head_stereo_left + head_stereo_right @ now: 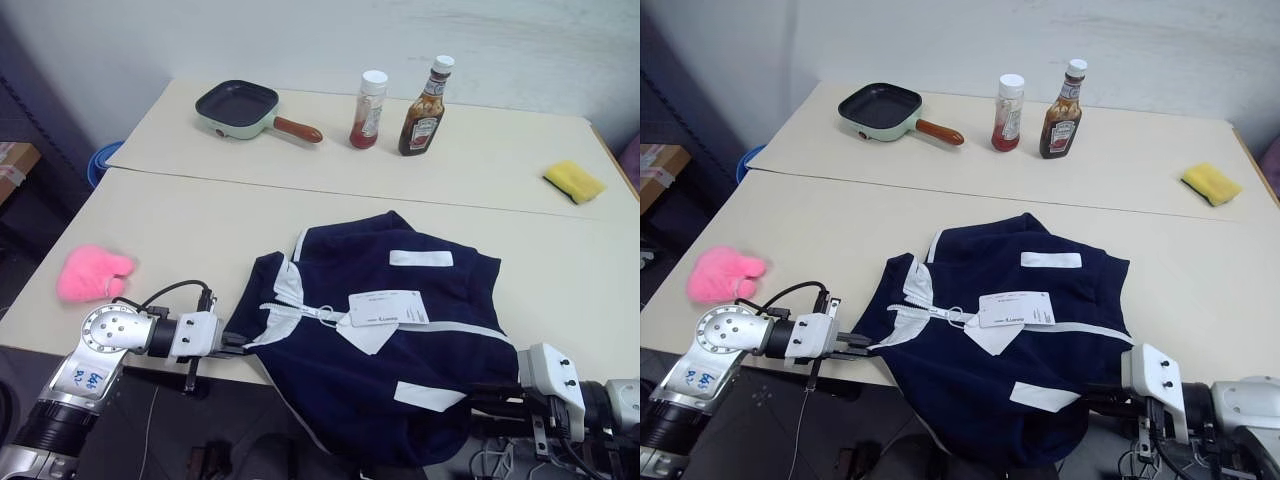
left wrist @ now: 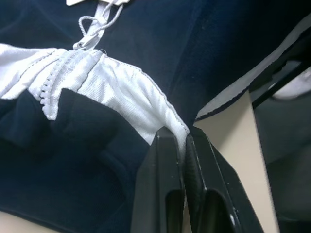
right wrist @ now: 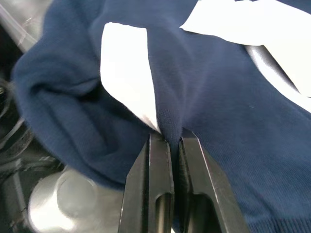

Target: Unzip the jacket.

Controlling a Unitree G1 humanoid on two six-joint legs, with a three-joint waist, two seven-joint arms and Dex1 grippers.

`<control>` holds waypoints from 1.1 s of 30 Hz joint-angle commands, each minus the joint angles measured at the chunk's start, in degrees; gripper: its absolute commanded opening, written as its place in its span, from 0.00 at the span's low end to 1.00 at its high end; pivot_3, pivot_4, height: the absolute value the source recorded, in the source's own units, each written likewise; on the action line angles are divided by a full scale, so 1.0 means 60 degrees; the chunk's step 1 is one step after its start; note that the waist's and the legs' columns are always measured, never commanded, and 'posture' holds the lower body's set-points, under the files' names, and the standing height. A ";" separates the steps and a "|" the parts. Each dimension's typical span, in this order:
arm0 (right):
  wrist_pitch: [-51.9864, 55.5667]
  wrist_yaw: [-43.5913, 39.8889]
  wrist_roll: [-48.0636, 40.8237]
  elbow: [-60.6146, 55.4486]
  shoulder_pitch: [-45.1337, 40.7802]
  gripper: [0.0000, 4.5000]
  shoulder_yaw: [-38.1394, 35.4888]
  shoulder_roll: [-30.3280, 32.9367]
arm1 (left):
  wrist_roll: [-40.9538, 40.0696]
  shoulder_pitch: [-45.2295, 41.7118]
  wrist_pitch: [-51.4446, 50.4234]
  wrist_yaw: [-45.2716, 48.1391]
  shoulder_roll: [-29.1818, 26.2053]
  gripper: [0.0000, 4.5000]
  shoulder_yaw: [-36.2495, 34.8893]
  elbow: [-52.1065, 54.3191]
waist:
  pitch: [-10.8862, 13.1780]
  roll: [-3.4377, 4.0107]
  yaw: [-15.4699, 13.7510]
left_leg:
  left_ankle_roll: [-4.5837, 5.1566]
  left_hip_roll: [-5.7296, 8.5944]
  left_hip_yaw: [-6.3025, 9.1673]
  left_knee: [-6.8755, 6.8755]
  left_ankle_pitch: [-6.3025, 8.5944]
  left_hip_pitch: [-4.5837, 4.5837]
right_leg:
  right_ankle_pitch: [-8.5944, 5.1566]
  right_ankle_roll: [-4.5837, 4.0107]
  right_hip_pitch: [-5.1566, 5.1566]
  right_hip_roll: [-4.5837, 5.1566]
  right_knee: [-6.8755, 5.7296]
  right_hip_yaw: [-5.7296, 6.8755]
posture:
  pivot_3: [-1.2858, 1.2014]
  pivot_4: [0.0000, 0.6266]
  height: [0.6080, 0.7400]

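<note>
Head views: jacket lies at the near edge of the table, its lower part hanging over the edge, hang tag on the chest beside the zipper. Left gripper meets the collar side at the table edge; right gripper meets the hem side. Pink plush toy sits left of the jacket, apart from it. Far table: pan, spice jar, sauce bottle, sponge.

Left wrist view: fingers pinched narrow on the white collar trim.

Right wrist view: fingers pinched narrow on a navy fold beside a white patch.
</note>
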State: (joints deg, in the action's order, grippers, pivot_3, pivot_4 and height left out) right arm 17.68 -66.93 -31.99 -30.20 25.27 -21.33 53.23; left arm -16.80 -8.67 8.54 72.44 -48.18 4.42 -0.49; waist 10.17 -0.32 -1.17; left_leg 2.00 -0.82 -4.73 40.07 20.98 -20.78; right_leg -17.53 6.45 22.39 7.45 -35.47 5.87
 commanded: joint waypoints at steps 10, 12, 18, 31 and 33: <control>0.4758 0.1814 -0.6852 -0.1103 -0.1160 0.89 -0.2706 0.1543 | -0.2051 -0.1319 -0.3253 0.0958 -0.0713 0.57 -0.0750 0.1077 | 0.0015 0.0017 -0.0009 | -0.0010 -0.0002 0.0037 -0.0003 0.0005 0.0011 | -0.0022 -0.0041 -0.0024 0.0001 -0.0007 0.0030 | 0.52 0.24 1.00; 0.4761 0.2277 -0.6398 -0.1004 -0.1975 0.99 -0.2042 0.1613 | -0.1737 -0.1820 -0.3156 0.0537 -0.0195 0.57 -0.0605 0.0865 | 0.0015 0.0019 -0.0013 | -0.0010 -0.0001 0.0040 -0.0007 0.0006 0.0035 | -0.0022 -0.0041 -0.0049 0.0004 -0.0002 0.0029 | 0.52 0.24 1.00; 0.6035 0.4601 -0.5177 -0.0244 -0.4617 1.00 0.1254 0.1110 | 0.0094 -0.3000 -0.1397 -0.0144 0.1476 0.82 0.0547 -0.0550 | 0.0014 0.0017 -0.0031 | -0.0013 0.0015 0.0038 -0.0015 0.0008 0.0002 | -0.0022 -0.0040 -0.0019 -0.0007 -0.0020 0.0047 | 0.52 0.24 1.00; 0.8587 0.7787 -0.8314 0.0676 -0.5488 1.00 0.2361 -0.0601 | 0.1250 -0.3115 0.0039 -0.0671 0.2270 0.82 0.0899 -0.1858 | 0.0015 0.0016 -0.0030 | 0.0004 0.0014 0.0040 0.0028 -0.0008 -0.0075 | -0.0009 -0.0016 0.0025 -0.0041 -0.0047 0.0128 | 0.52 0.24 1.00; 0.8560 0.8098 -0.8019 0.0878 -0.5633 1.00 0.2587 -0.0961 | 0.1303 -0.3154 0.0124 -0.0685 0.2298 0.82 0.0904 -0.2000 | 0.0014 0.0015 -0.0027 | 0.0005 0.0017 0.0041 0.0027 -0.0009 -0.0075 | -0.0008 -0.0015 0.0025 -0.0019 -0.0047 0.0132 | 0.52 0.24 1.00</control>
State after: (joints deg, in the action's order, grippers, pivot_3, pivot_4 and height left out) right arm 69.06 -19.97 -79.71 -25.13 -7.95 -6.31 48.58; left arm -9.30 -26.75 8.37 68.77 -34.50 10.16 -12.25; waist 10.25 -0.23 -1.34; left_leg 2.02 -0.72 -4.47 40.23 20.92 -21.22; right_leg -17.58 6.36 22.54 7.33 -35.76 6.68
